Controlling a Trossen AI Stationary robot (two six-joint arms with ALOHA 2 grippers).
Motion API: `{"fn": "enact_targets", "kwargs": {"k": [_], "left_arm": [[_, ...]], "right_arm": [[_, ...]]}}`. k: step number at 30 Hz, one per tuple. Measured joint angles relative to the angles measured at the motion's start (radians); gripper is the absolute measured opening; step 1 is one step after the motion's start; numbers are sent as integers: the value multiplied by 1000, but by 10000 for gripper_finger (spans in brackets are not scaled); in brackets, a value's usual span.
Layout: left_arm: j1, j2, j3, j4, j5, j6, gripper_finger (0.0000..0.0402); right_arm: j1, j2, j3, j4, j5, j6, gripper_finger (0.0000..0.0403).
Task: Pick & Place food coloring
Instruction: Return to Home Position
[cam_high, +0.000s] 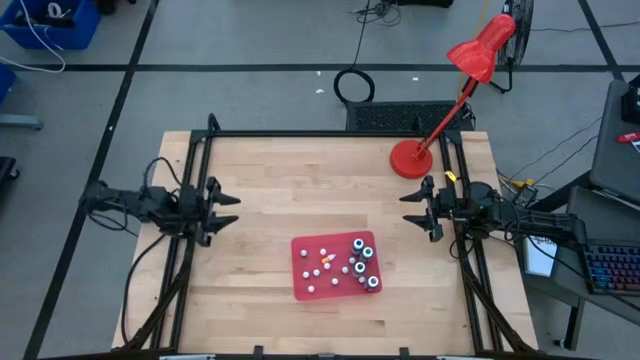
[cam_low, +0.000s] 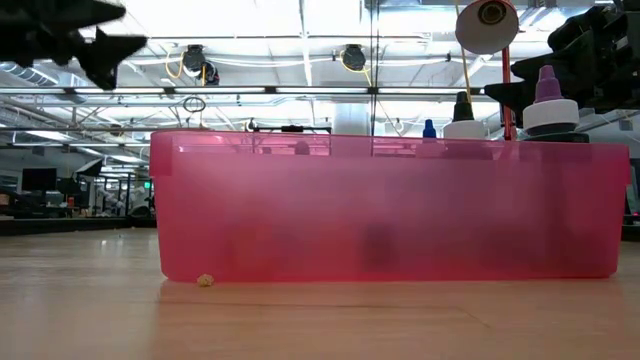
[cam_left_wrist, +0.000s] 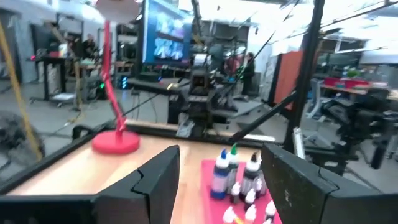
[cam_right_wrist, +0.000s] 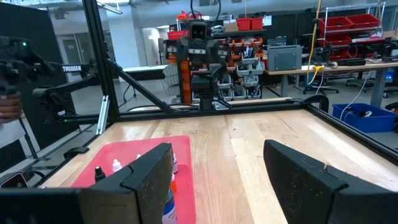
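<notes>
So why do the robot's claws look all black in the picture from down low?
Low view: bright ceiling lights sit behind the left gripper and right gripper, so both show as black shapes; the pink bin lets light through, so the food coloring bottles inside are dim smudges. High view: even light, only faint shadows.

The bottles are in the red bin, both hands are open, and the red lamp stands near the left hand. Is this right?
No. The high view shows the red lamp near the right hand, not the left hand. The rest is right.
</notes>
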Motion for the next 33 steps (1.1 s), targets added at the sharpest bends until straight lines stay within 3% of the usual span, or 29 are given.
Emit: {"fn": "enact_targets", "kwargs": {"k": [9, 33], "left_arm": [[81, -7, -143, 17, 52, -34, 225], [107, 42, -145, 6, 93, 82, 225]], "right_arm": [[0, 0, 0, 0, 0, 0, 238], [0, 0, 0, 1, 0, 0, 238]]}}
